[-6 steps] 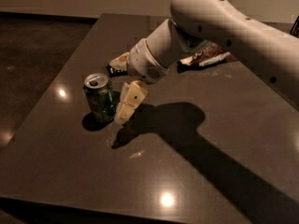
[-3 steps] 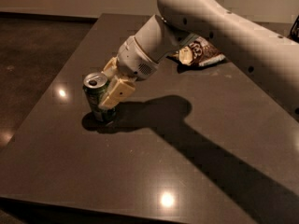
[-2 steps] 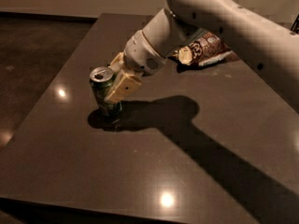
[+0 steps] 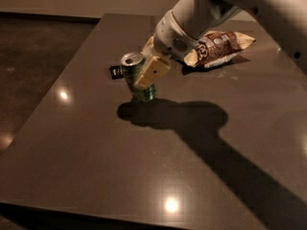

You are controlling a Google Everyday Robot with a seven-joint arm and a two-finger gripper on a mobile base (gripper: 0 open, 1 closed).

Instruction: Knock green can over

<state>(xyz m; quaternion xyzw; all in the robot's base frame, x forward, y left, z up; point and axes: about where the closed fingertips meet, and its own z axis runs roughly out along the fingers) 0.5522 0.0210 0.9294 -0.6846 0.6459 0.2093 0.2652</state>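
The green can (image 4: pixel 130 71), with a silver top and pull-tab, is left of the table's middle and leans a little, its top toward the left. My gripper (image 4: pixel 140 78) is around it. One tan finger (image 4: pixel 153 70) lies across the can's front right side, and the other is hidden behind the can. The white arm comes down from the upper right. I cannot tell whether the can's base rests on the table or hangs just above it. Its shadow lies right below it.
A brown chip bag (image 4: pixel 218 47) lies at the back right of the dark table (image 4: pixel 86 147). A small black item (image 4: pixel 115 71) lies just left of the can. The table's left edge and the floor are to the left.
My gripper moved left to the can and closed around it. The can has shifted toward the back right with the gripper and now leans.
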